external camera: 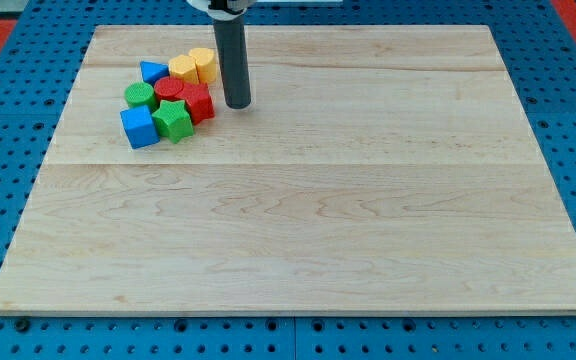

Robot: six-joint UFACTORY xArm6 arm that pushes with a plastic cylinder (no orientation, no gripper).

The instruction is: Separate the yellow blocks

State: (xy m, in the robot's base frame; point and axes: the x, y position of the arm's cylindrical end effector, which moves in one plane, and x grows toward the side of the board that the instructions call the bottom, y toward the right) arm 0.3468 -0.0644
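Two yellow blocks touch each other at the top of a cluster in the board's upper left: a yellow pentagon-like block and a yellow heart-shaped block to its right. My tip rests on the board just right of the cluster. It is below and to the right of the yellow heart-shaped block, with a small gap to the red blocks. The rod rises straight up to the view's top.
The cluster also holds a blue triangle, a green cylinder, a red cylinder, a red block, a green star and a blue cube. The wooden board lies on a blue pegboard.
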